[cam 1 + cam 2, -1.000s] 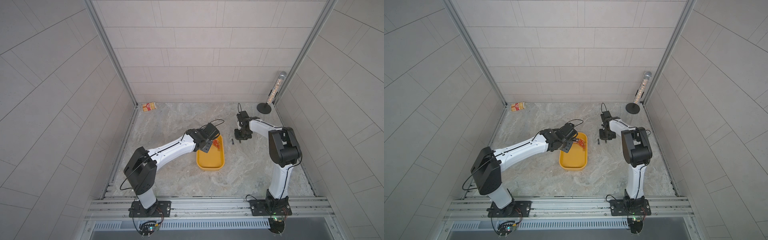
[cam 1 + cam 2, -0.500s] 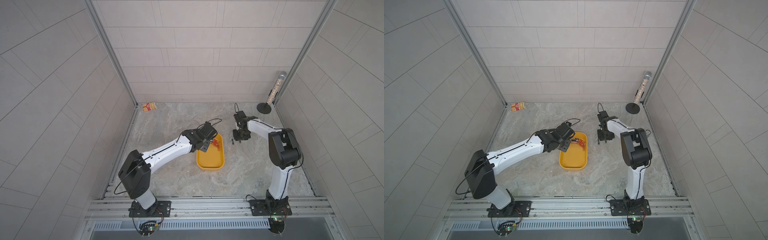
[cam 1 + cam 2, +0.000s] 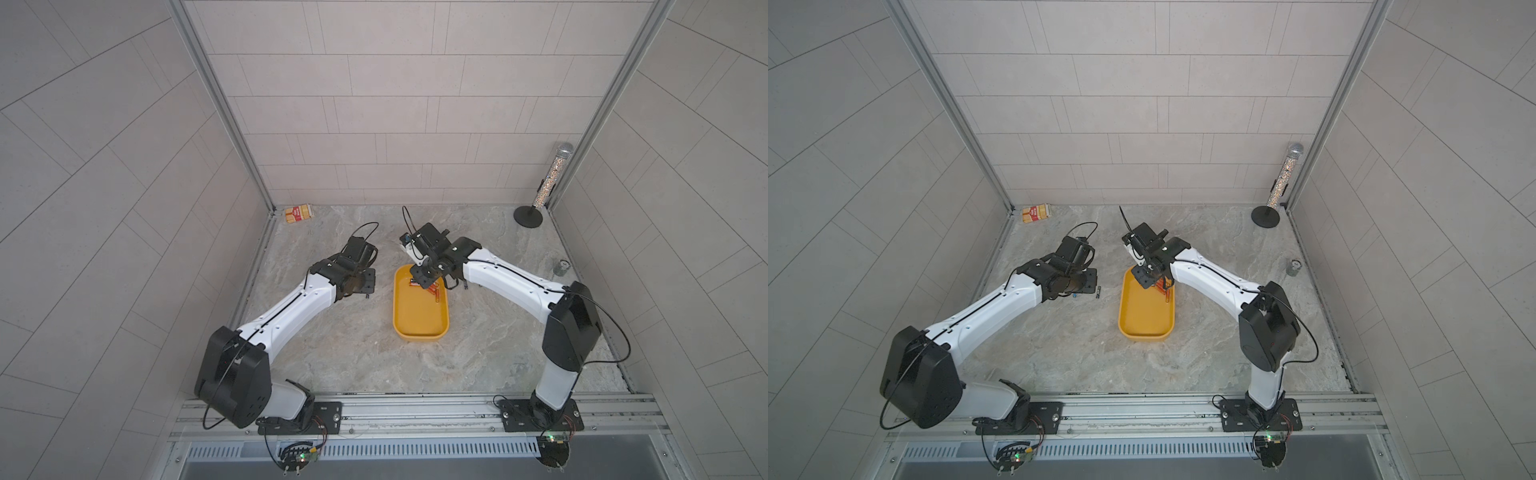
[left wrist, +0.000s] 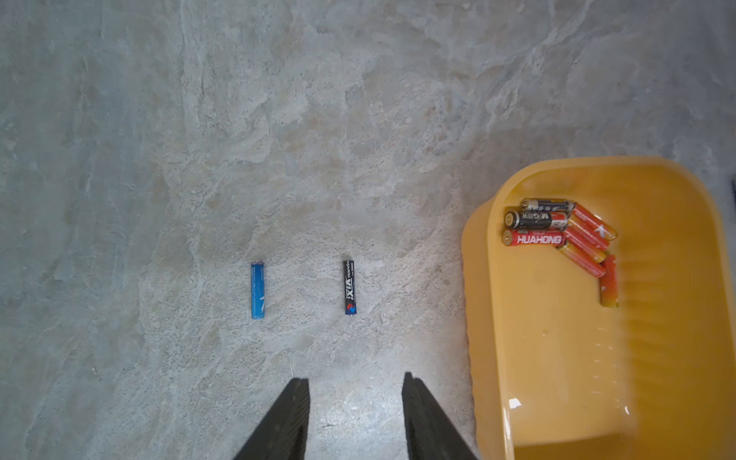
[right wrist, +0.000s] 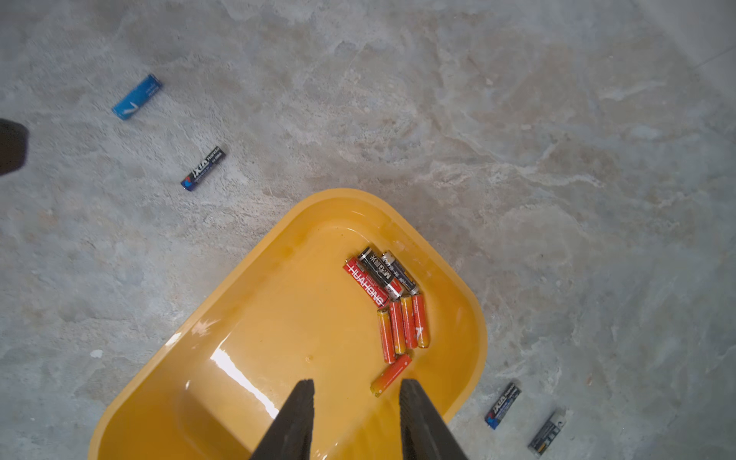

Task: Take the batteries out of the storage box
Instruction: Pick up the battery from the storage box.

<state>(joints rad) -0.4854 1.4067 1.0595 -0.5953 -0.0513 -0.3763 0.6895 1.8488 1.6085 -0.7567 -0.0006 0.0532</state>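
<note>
Pale tiled walls (image 3: pixel 374 104) close in on three sides, and the floor is a marbled grey-beige stone surface (image 3: pixel 353 353), matte and mottled. The storage box (image 3: pixel 419 324) sits mid-floor between the arms, its yellow interior glossy in the right wrist view. A cluster of orange-red and black batteries (image 5: pixel 394 302) is bunched toward its far end.

Out on the stone on the left arm's side, a blue battery (image 4: pixel 257 290) and a black battery (image 4: pixel 349 287) lie parallel, apart. Two more dark batteries (image 5: pixel 502 405) rest just beside the box on its other side.

The left gripper (image 4: pixel 354 394) hovers over bare stone, jaws parted, gripping nothing. The right gripper (image 5: pixel 356 392) hangs above the box, jaws likewise apart and empty.

In the corners are a red-and-cream carton (image 3: pixel 298 214) and a speckled tube on a black stand (image 3: pixel 548 183), with a small grey can (image 3: pixel 561 268) by the right wall.
</note>
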